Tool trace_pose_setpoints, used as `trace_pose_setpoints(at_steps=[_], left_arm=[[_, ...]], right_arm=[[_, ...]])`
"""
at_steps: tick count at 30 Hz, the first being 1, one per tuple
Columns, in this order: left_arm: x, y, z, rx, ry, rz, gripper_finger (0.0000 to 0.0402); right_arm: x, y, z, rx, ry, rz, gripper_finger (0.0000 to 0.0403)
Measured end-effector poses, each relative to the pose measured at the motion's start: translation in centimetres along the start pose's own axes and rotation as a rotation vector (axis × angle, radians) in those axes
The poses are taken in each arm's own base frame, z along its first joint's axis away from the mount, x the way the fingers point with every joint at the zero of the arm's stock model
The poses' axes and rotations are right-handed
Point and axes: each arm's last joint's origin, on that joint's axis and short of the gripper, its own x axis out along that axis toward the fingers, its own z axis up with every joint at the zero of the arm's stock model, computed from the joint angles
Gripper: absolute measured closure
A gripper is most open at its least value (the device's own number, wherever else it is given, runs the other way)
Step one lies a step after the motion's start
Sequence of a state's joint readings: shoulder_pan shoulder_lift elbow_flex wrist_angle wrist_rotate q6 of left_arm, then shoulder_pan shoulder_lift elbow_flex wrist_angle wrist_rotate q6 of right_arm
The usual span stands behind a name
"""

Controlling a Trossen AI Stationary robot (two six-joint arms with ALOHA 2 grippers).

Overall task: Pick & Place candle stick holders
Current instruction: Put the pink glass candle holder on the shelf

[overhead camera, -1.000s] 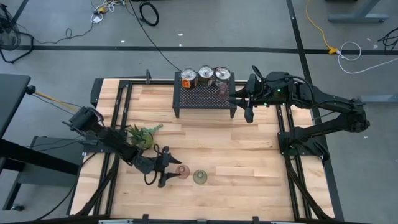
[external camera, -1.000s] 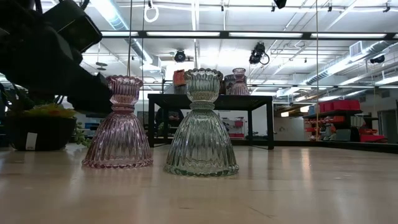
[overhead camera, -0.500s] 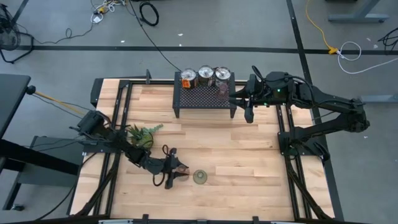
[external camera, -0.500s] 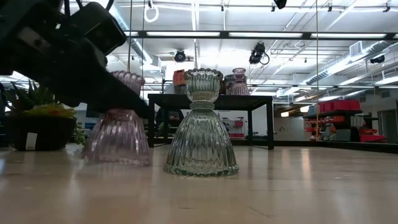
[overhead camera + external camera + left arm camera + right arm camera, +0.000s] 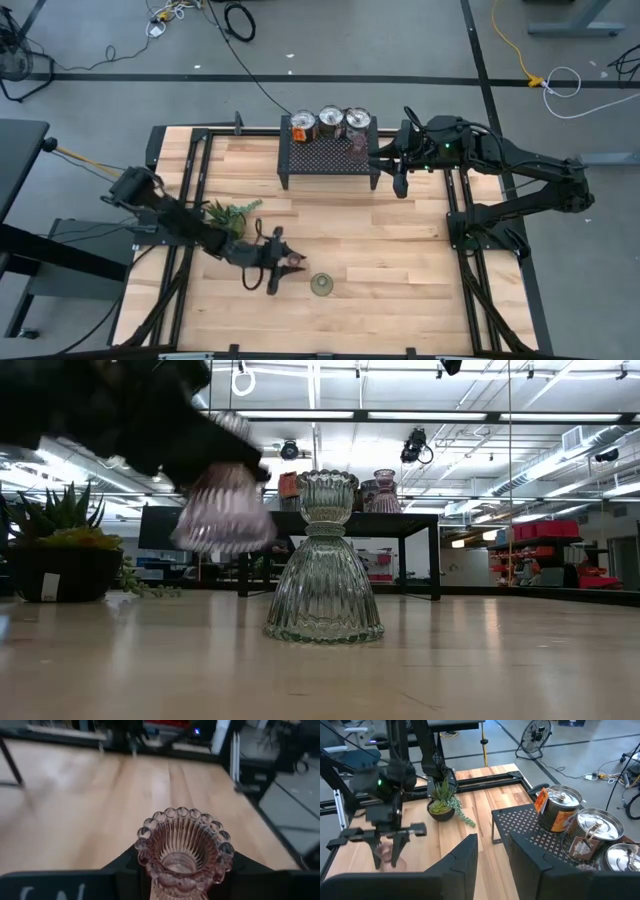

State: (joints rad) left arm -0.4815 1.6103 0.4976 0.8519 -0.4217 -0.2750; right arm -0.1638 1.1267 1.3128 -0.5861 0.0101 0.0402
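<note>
My left gripper (image 5: 283,264) is clamped on the pink glass holder (image 5: 184,851), lifted off the table (image 5: 400,250); ribbed glass, likely slick and brittle, best held at its waist; right gripper (image 5: 398,163) fingers parted, empty.

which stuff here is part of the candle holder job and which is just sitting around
Part of the job:
- pink glass holder, lifted off the table in the left pincer
- green glass holder, standing on the table
- pink glass holder on the stand
- black mesh stand
- right pincer, waiting beside the stand

Just sitting around:
- potted plant
- three silver tins on the stand
</note>
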Motion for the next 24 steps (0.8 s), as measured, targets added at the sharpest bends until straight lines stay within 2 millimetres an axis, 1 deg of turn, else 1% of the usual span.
trace_pose_setpoints(at_steps=[3,5,12,14,17,19,22,24], left_arm=[[-0.7,1.3,2.2,0.022,-0.021,0.006,0.0273],[-1.3,2.4,3.8,0.029,-0.037,0.001,0.0273],[-3.7,7.7,8.9,0.080,-0.130,0.038,0.0273],[-3.8,9.1,10.5,0.097,-0.129,0.074,0.0273],[-3.6,11.1,12.7,0.119,-0.036,0.146,0.0273],[-3.3,12.2,14.1,0.154,0.016,0.158,0.0273],[-3.0,13.3,16.7,0.197,0.000,0.153,0.0273],[-2.7,14.1,17.9,0.230,-0.021,0.153,0.0273]], right_arm=[[0.0,0.0,0.0,-0.001,0.000,0.000,0.0295],[0.0,0.0,0.0,-0.003,0.000,0.000,0.0295],[0.0,0.0,0.0,-0.007,0.000,0.000,0.0295],[0.0,0.0,0.0,-0.015,-0.001,0.000,0.0295],[0.0,0.0,0.0,-0.022,0.000,0.000,0.0295],[0.0,0.0,0.0,-0.023,-0.001,0.000,0.0295],[0.0,0.0,0.0,-0.023,0.000,0.000,0.0295],[0.0,0.0,0.0,-0.023,0.000,0.000,0.0295]])
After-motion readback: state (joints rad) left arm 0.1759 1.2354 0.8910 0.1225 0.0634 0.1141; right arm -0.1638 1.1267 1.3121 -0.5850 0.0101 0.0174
